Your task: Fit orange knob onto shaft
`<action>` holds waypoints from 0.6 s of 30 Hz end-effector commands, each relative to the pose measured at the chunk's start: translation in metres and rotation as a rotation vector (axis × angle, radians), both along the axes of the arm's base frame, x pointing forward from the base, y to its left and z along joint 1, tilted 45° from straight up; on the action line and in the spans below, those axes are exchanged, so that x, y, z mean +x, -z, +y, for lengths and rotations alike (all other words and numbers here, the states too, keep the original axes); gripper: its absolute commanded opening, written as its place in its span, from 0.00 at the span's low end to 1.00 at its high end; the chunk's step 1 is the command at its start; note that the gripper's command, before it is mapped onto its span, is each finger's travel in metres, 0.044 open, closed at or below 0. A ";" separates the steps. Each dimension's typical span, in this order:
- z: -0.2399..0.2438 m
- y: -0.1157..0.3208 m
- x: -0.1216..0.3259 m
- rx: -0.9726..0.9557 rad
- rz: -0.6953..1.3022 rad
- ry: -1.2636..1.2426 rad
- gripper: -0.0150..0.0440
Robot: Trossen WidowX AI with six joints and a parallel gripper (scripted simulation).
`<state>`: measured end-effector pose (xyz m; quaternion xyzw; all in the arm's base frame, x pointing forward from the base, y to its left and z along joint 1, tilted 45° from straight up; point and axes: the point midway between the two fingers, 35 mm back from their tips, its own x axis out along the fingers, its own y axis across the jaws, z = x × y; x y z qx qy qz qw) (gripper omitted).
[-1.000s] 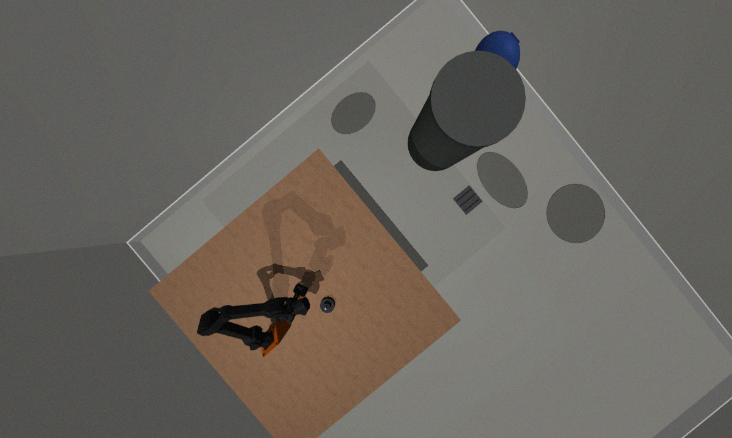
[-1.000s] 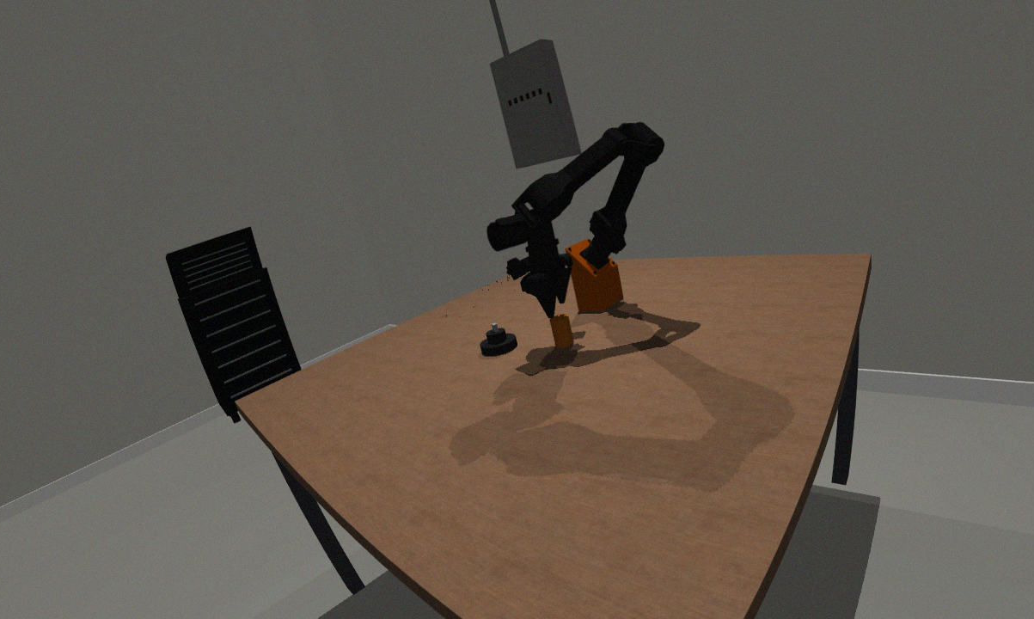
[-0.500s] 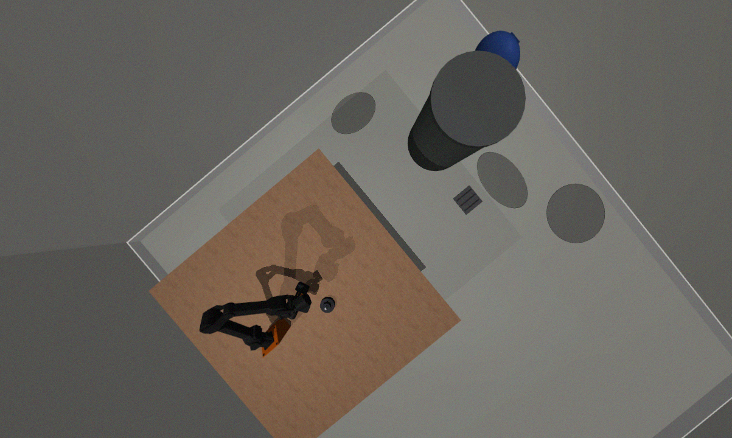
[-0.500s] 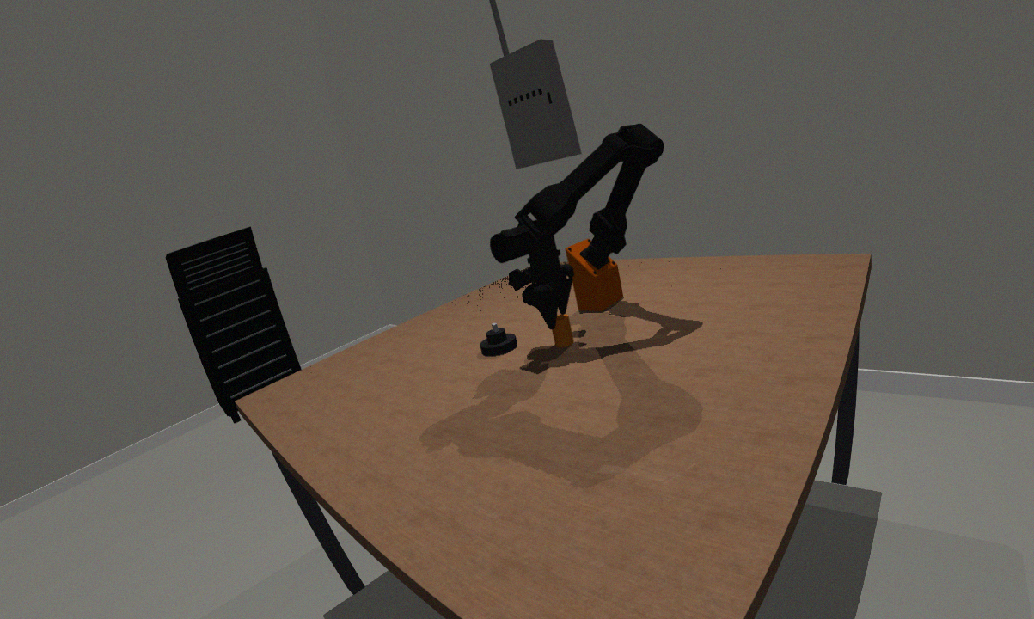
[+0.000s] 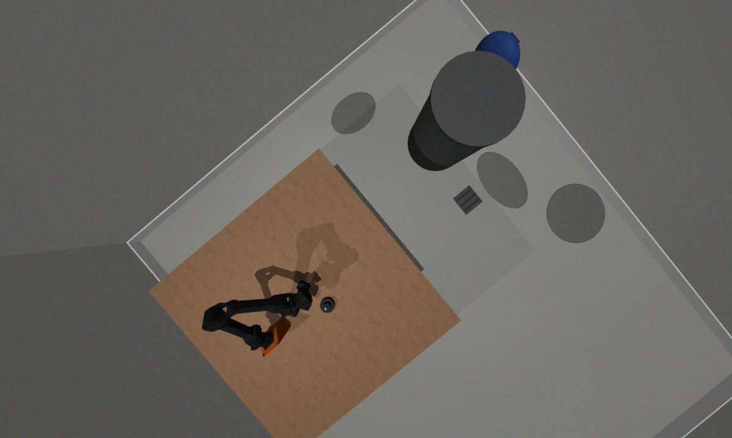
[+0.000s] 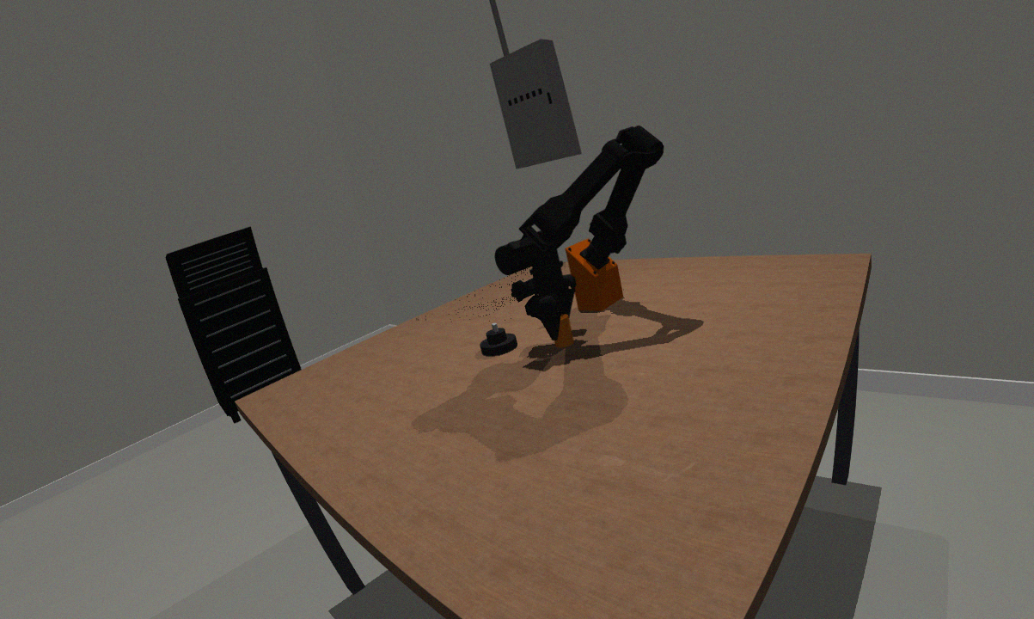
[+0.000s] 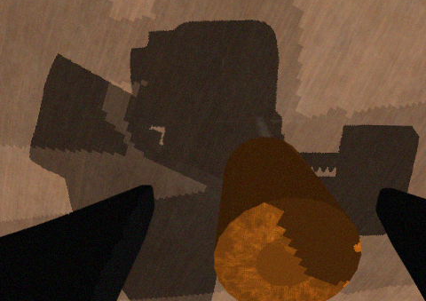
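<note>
Orange knob [image 6: 565, 332] [image 7: 288, 248] is standing upright on the brown surface [image 5: 357, 337] [image 6: 582, 477] [image 7: 364, 61], just beside the round pedestal [image 5: 327, 305] [image 6: 498, 346] and off its silver shaft [image 6: 494, 327]. The hand [image 6: 559, 339] [image 7: 266, 200] is standing wide open around the knob's upper part, a finger to each side, and is gripping nothing. In the wrist view the knob is lying nearer the right-hand finger, so some centring appears advisable before closing.

Handling, in this inspector's judgement: the body is appearing rigid, light and slim, unlikely to crush under ordinary pressure. The curved side is offering only narrow contact, so slipping, tilting or rolling in the grip is the main risk. Recommended hold: squarely across the diameter, at or slightly above mid-height, leaving the lower end free for seating. The underside hole is not showing; the direction of its flat is remaining unverified, and a firm, upright grip is seeming necessary for turning it.
</note>
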<state>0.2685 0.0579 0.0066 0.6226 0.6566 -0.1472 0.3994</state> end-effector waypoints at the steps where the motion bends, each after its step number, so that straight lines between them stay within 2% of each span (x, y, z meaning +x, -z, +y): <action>1: 0.006 0.005 -0.002 0.007 0.010 0.001 1.00; 11: 0.016 0.014 -0.002 0.010 0.010 0.001 1.00; 18: 0.016 0.014 -0.002 0.010 0.010 0.001 0.69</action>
